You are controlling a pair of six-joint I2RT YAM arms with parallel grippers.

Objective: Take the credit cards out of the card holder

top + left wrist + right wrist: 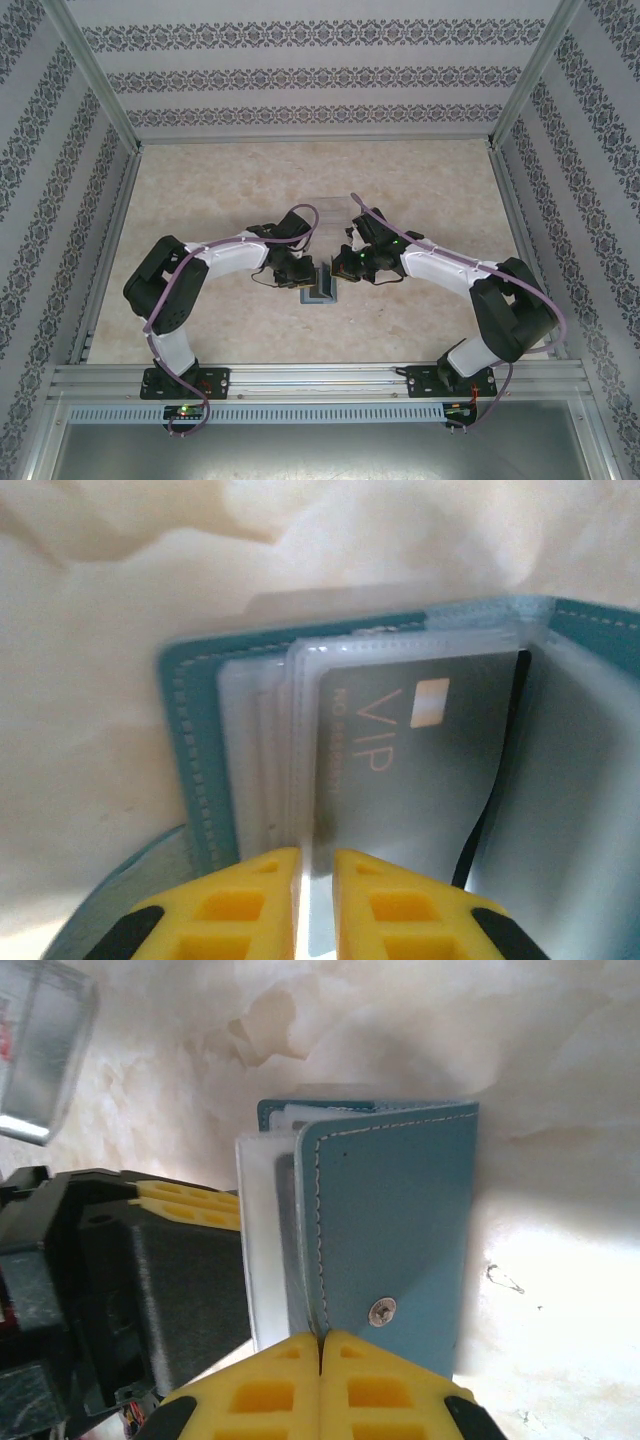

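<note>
The teal-blue, book-like folding card holder (400, 1210) lies on its back, opened, with its right cover raised, on the marbled beige table (200, 200), midway between the two arms. The right gripper (320, 1355) is fully closed on the lower edge of the holder's outer cover, just beside the small metal snap button (380, 1310). The left gripper (317, 880) works from the opposite, inner side of the holder. Its yellow fingers (250, 900) stand almost together, and the bottom edge of one clear plastic sleeve (265, 740) runs into the narrow gap between them, but they are opening and pinch nothing. Inside the holder, a grey credit card (410, 770) marked "VIP", with a pale chip patch, sits fully seated in the front sleeve. A thin dark edge (518, 695) behind it may belong to a second card; this cannot be confirmed. A transparent rectangular plastic box (40, 1050) lies on the table beyond the holder, well apart from it. Task status: the holder is opened and held by the right gripper, which counts as preparation completed. The visible card is still fully inside its sleeve, so extraction is judged not yet begun. Remaining work: grip the exposed card edge, draw it out of the sleeve, set it down beside the holder, then repeat for each further card.
</note>
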